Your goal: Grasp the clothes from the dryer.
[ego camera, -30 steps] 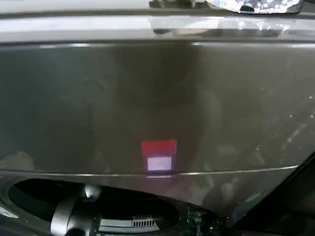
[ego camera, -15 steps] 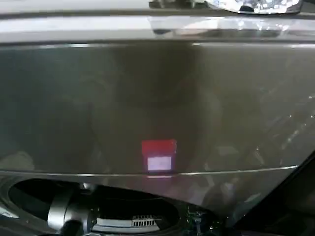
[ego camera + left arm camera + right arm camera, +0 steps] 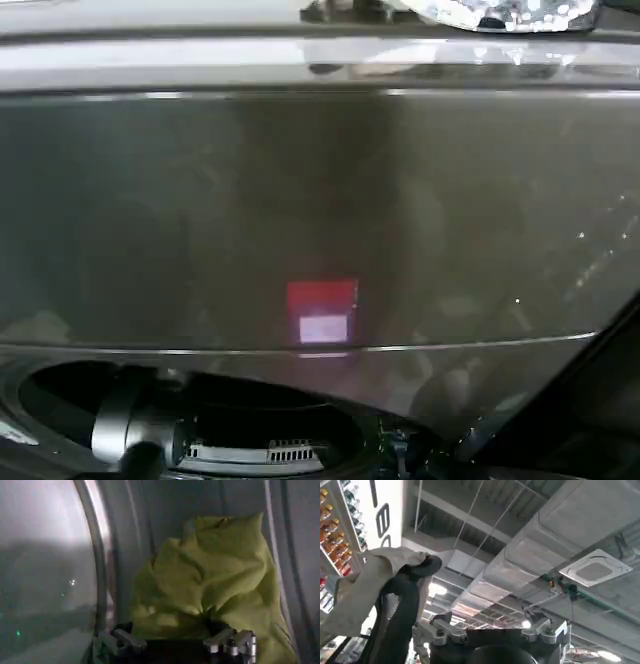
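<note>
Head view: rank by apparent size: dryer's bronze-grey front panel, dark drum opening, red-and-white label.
1. Bronze-grey metal dryer front panel
2. Dark drum opening, partly cut off
3. Small red-and-white label

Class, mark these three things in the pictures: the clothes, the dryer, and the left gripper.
the clothes (image 3: 210,585), left wrist view, middle of the yellow-green bundle.
the dryer (image 3: 200,220), head view, bare bronze-grey front panel.
the left gripper (image 3: 177,641), left wrist view, midway between its fingertips, against the bundle.
</note>
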### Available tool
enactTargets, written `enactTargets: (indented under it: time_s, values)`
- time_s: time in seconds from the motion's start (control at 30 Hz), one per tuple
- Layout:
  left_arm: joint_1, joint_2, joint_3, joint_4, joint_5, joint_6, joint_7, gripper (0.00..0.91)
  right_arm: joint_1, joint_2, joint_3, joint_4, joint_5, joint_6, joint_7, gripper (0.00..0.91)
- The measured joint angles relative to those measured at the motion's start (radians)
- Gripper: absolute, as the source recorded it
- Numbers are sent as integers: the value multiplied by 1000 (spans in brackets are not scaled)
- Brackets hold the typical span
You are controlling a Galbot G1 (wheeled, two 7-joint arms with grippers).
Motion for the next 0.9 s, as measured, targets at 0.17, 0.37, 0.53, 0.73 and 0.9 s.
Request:
enactTargets:
  time_s: [0.17,0.37,0.53,0.73,0.9]
  values:
    - [5,0,2,0,-30,-8,5,0,1,-3,-1,-7,-1,2,0,907]
    - [7,-3,2,4,-51,-12,5,0,1,-8,-1,-12,-2,3,-1,907]
    - [8,-5,3,4,-61,-12,-1,0,2,-8,-1,-12,-3,3,-2,907]
    - [15,-8,6,-6,-73,-11,-13,0,1,-7,-1,-13,-3,4,-2,907]
    - [29,-9,9,-29,-101,5,-36,0,1,-6,-2,-13,-3,4,-3,907]
